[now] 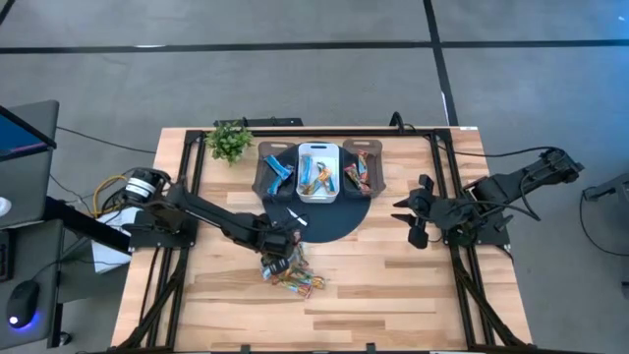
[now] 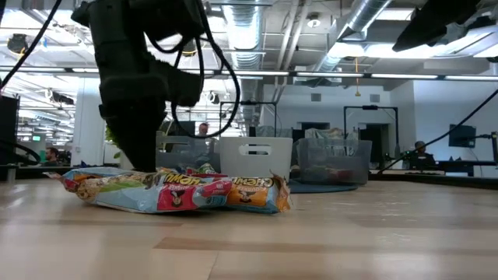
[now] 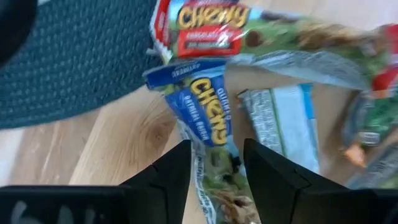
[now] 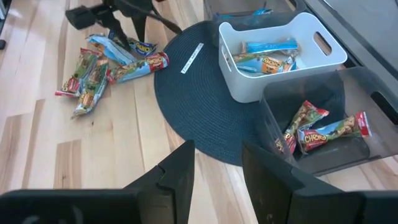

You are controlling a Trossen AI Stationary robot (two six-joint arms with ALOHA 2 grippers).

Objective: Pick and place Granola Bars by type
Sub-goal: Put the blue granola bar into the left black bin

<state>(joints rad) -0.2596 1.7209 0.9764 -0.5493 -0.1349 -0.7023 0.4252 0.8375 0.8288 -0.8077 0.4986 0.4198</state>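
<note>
A loose pile of granola bars [image 1: 291, 275] lies on the wooden table in front of the round dark mat [image 1: 324, 224]; it also shows in the low view [image 2: 171, 190]. My left gripper [image 3: 214, 177] is open and low over the pile. Its fingers stand on either side of a blue bar [image 3: 208, 118] that lies flat on the wood, and I cannot tell whether they touch it. A red-labelled bar [image 3: 205, 25] and a silver-teal bar [image 3: 280, 124] lie beside it. My right gripper [image 1: 413, 222] is open and empty, above the table to the right of the mat.
Three bins stand in a row at the back of the mat: a dark one with blue bars [image 1: 278, 175], a white one [image 4: 323, 43] with light-blue and orange-labelled bars, and a clear one [image 4: 348, 93] with red-brown bars. A thin white stick [image 4: 191, 58] lies on the mat. A small plant [image 1: 229, 141] stands at the back left.
</note>
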